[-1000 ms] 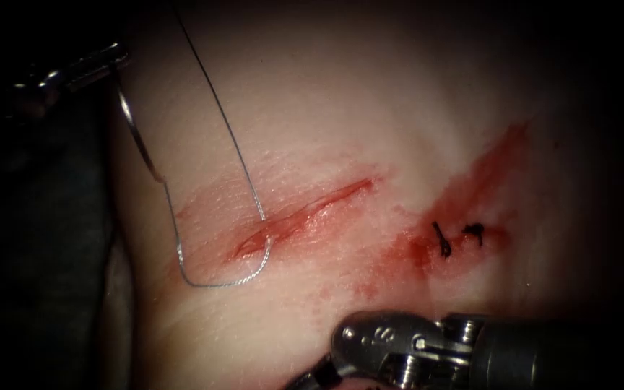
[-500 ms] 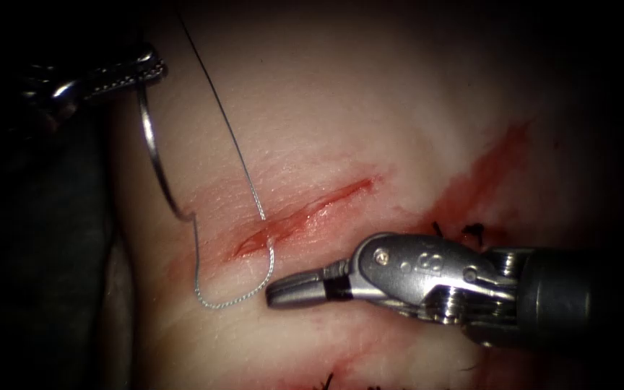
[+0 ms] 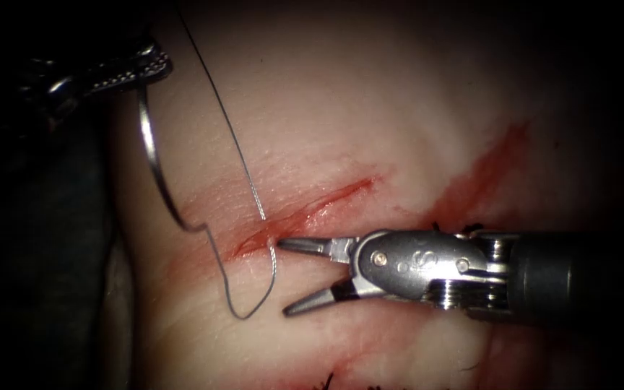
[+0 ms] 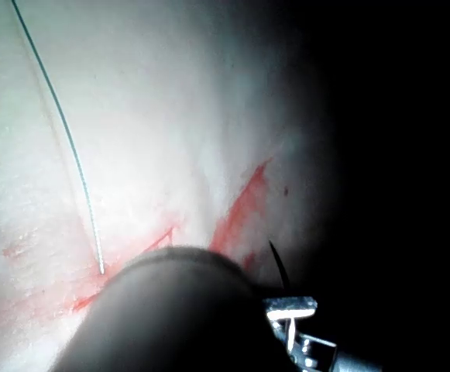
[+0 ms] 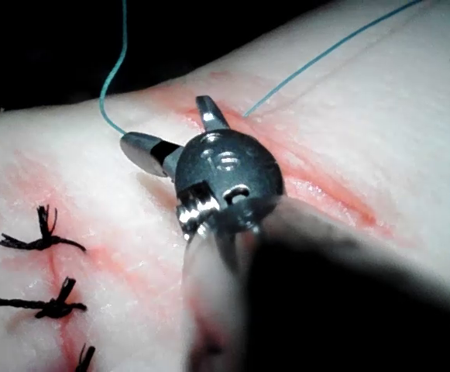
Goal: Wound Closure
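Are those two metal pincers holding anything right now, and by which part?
The left tool grips the curved needle at its upper end, clear of the tissue. The right tool holds nothing; its jaws are open beside the thread.

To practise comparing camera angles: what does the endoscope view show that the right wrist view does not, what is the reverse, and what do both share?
Endoscope view's own: the left tool shut on the curved needle near the end away from the thread, the needle out of the tissue, left of the cut. Right wrist view's own: two black knotted stitches seen whole. Shared: the right tool, open and holding nothing, the thread, the cut, red fluid.
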Controlling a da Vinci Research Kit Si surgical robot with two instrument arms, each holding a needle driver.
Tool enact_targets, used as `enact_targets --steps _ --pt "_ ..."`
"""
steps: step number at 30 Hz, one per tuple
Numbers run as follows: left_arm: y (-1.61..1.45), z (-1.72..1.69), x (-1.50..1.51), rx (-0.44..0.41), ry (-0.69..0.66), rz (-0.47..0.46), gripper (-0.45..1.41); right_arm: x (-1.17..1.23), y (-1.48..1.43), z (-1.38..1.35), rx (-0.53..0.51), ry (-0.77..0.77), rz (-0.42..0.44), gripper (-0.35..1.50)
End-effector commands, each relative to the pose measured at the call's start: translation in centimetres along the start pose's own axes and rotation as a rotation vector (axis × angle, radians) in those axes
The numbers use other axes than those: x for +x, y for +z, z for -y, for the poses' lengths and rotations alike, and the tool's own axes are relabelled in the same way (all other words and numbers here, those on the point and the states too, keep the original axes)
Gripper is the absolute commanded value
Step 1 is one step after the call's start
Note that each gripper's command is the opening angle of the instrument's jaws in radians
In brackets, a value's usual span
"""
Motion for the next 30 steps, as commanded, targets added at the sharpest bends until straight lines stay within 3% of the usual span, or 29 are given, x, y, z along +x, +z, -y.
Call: enact_targets --steps 1,5,8,14,18,25,27,29,30 --pt "0.04 0.03 0.02 -0.006 0.009 0.002 -0.45 -0.03 0.09 -0.04 0.005 -0.035 0.029 0.93" --pt "0.04 -0.08 0.01 -0.043 0.015 0.008 -0.45 -0.1 0.12 -0.07 0.019 -0.128 0.109 0.74" --pt "0.04 -0.12 -0.02 -0.046 0.011 0.007 -0.45 -0.1 0.15 -0.1 0.025 -0.164 0.141 0.46" --pt "0.06 -0.13 -0.04 -0.046 0.009 0.006 -0.45 -0.09 0.24 -0.12 0.014 -0.205 0.151 0.39" --pt "0.06 -0.13 -0.04 -0.046 0.009 0.007 -0.45 -0.09 0.33 -0.1 0.006 -0.219 0.156 0.24" --pt "0.06 -0.13 -0.04 -0.046 0.009 0.008 -0.45 -0.17 0.42 -0.07 0.0 -0.233 0.164 0.22" --pt "0.06 -0.13 -0.04 -0.046 0.008 0.009 -0.45 -0.18 0.42 -0.06 0.002 -0.235 0.17 -0.08" --pt "0.06 -0.13 -0.04 -0.046 0.008 0.01 -0.45 -0.19 0.43 -0.07 0.003 -0.241 0.176 -0.05" --pt "0.06 -0.13 -0.04 -0.046 0.008 0.01 -0.45 -0.19 0.43 -0.07 0.005 -0.247 0.182 0.24"
